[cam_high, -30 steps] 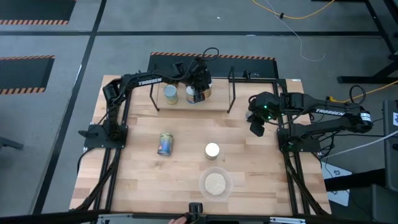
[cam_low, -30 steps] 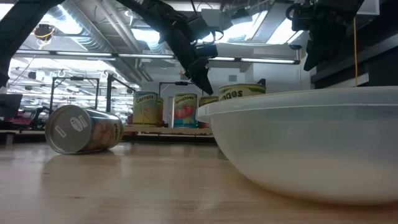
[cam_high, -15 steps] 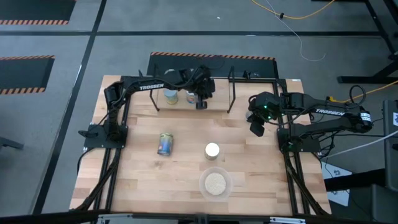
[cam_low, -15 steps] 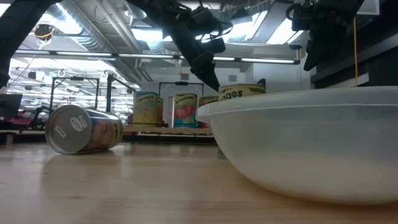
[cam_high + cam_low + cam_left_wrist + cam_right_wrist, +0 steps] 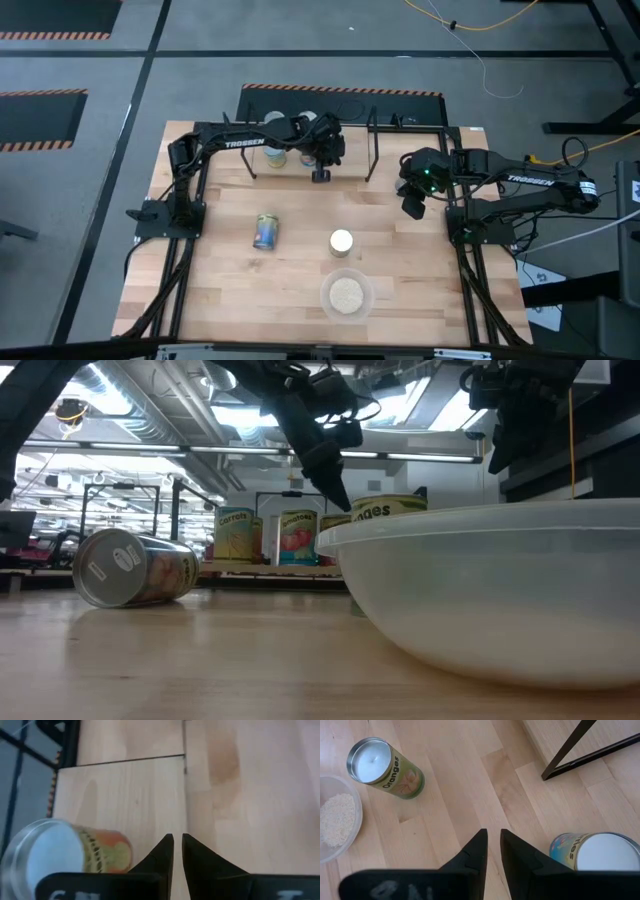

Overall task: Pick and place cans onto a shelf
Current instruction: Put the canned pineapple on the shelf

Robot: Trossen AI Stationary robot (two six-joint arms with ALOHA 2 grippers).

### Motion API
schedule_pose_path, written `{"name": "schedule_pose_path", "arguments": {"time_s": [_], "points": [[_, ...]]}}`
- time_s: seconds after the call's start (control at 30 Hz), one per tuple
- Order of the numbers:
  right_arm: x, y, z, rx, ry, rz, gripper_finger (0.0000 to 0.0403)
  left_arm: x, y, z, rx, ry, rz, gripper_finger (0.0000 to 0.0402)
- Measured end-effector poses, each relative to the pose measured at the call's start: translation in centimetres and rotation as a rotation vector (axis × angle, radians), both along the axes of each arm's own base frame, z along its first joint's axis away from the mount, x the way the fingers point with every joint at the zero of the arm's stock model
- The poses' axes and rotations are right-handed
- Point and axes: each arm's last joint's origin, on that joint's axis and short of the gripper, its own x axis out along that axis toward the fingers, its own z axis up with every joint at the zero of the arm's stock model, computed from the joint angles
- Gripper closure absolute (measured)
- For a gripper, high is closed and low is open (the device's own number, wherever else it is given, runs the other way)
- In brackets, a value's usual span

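The left arm reaches across the back of the desk point(image 5: 230, 290), and its left tool point(image 5: 321, 174) hangs just in front of the shelf point(image 5: 350, 160), above the front edge. Its fingers point(image 5: 162, 857) are nearly pressed together, with only a thin gap between them and nothing in it. On the shelf, four cans point(image 5: 275, 153) stand upright toward the left end, two in front and two behind, partly hidden under the arm in the high view; the low view shows a yellow-labelled one beside a red-and-green one.

Out on the desk, a blue-labelled can point(image 5: 265, 231) lies on its side left of centre. To its right an upright can marked "Oranges" point(image 5: 341, 241) stands alone, and just in front of it sits a clear bowl point(image 5: 346, 295) of pale grains.

Farther right, the right tool point(image 5: 412, 208) hovers over the desk near the right edge, empty, its fingers point(image 5: 476, 852) close together with a narrow gap.
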Motion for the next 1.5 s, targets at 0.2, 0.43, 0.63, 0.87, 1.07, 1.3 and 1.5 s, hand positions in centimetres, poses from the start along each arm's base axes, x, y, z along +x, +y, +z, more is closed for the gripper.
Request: {"name": "schedule_pose_path", "arguments": {"time_s": [0.2,0.43,0.63,0.87,1.07,1.3,1.5], "points": [[0.0,0.0,0.0,0.0,0.0,0.0,0.0345,-0.2,0.4,0.0,0.065,0.025,0.058,0.0387],[0.0,0.0,0.0,0.0,0.0,0.0,0.0345,-0.7,1.7,0.0,0.077,0.032,0.099,0.04],[0.0,0.0,0.0,0.0,0.0,0.0,0.0345,-1.2,2.9,0.0,0.078,0.029,0.131,0.04],[0.0,0.0,0.0,-0.002,0.001,0.003,0.0345,-1.3,3.8,-0.6,0.07,0.03,0.154,0.04],[0.0,0.0,0.0,-0.002,0.0,0.003,0.0345,-0.6,4.4,-1.5,0.083,0.013,0.164,0.0399],[0.0,0.0,0.0,-0.013,-0.001,0.019,0.0345,-0.5,5.0,-1.7,0.128,0.012,0.207,0.0398],[0.0,0.0,0.0,-0.013,-0.002,0.019,0.0345,-0.5,5.2,-1.6,0.164,0.01,0.235,0.0398]]}}
